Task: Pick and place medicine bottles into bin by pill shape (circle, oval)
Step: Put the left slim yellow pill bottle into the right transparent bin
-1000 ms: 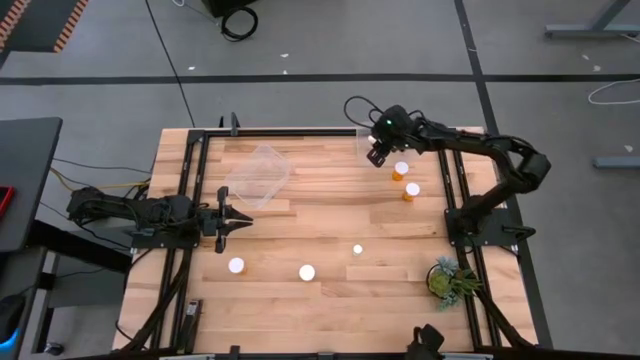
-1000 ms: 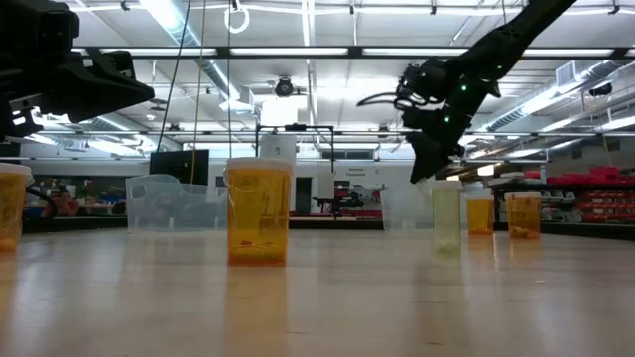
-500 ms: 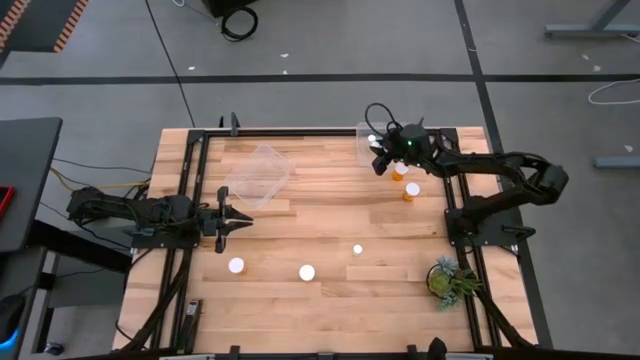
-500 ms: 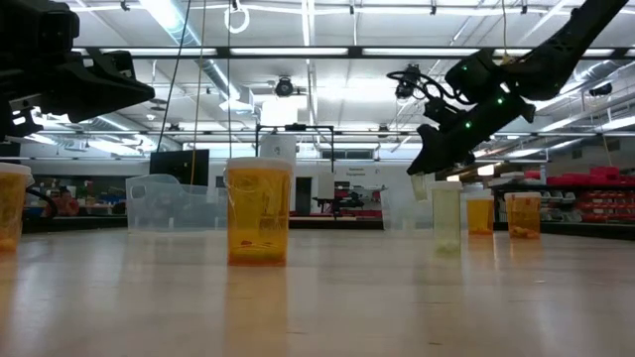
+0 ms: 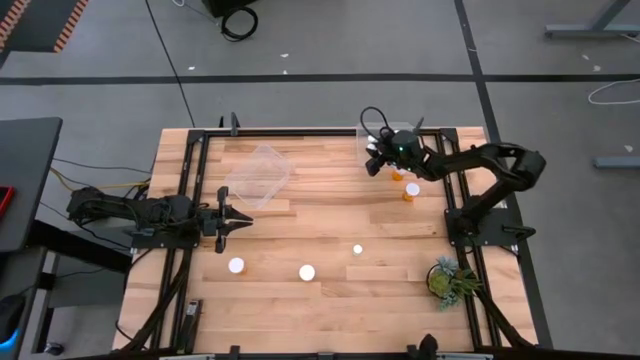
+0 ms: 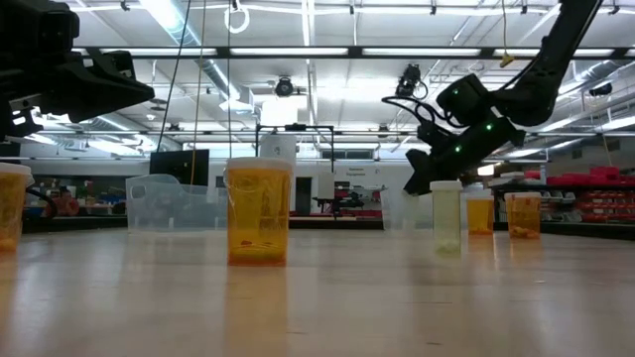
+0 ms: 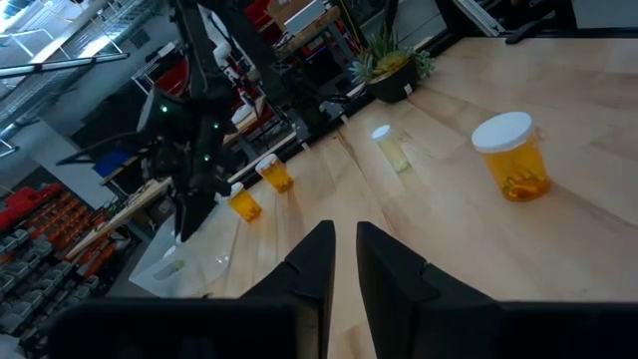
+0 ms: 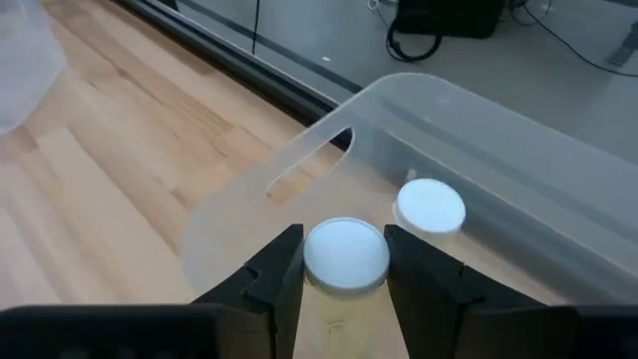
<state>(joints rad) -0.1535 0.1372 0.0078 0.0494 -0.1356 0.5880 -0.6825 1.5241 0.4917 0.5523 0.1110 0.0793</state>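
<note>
My right gripper [image 8: 345, 271] is shut on a medicine bottle whose white cap [image 8: 345, 254] shows between the fingers. It hangs at the far right of the table [image 5: 375, 163], by the near wall of a clear bin [image 8: 469, 130]. One white-capped bottle [image 8: 431, 207] stands inside that bin. Two orange bottles [image 5: 412, 190] stand just right of the gripper. Three more bottles [image 5: 307, 271] stand near the table's middle front. My left gripper [image 5: 238, 218] waits shut and empty at the table's left. My right gripper pinches the bottle between its two fingers [image 8: 279, 269], one on each side, at the level of the white cap [image 8: 345, 254]. The fingers come slanting down from the table's right side. The bottle is lifted clear of the table, its cap toward the wrist camera.
A second clear bin [image 5: 258, 175] lies tilted at the far left of the tabletop. A small green potted plant [image 5: 450, 280] stands at the near right corner. Dark metal frame rails [image 5: 190, 200] run along the left and right sides.
My right gripper has stayed by the far right bin with the bottle, but it has tipped from pointing down to slanting toward the table's left. Its wrist has swung lower and toward the table's near right.
</note>
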